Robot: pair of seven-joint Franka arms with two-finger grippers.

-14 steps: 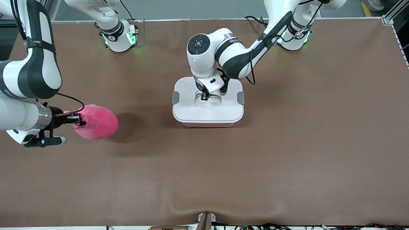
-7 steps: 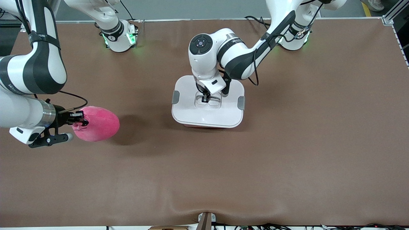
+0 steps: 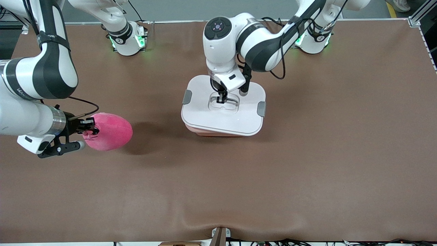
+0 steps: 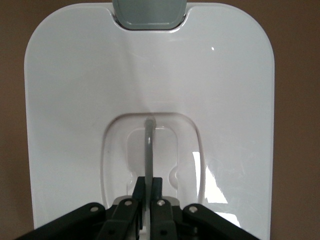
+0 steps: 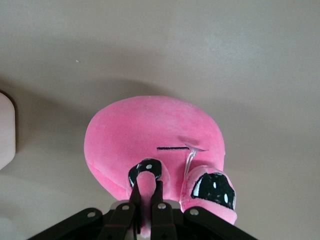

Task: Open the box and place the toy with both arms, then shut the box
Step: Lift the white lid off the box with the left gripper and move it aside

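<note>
The white lid [image 3: 223, 116] with grey side clips [image 3: 261, 108] hangs lifted and skewed above the pale pink box [image 3: 218, 132], whose rim shows under its near edge. My left gripper [image 3: 222, 99] is shut on the lid's raised grey handle [image 4: 148, 150] in the recess. The lid fills the left wrist view [image 4: 75, 100]. The bright pink toy [image 3: 111, 131] is held off the table toward the right arm's end. My right gripper [image 3: 91, 130] is shut on one of its small nubs [image 5: 149, 192]. The toy's black face marks [image 5: 212, 187] show in the right wrist view.
The brown table [image 3: 307, 164] spreads wide around the box. Both arm bases [image 3: 126, 41] stand along the edge farthest from the front camera. A small fixture [image 3: 220, 235] sits at the table's nearest edge.
My left gripper has raised the lid off the box, and the lid has turned slightly. My right gripper has carried the toy a little toward the box.
</note>
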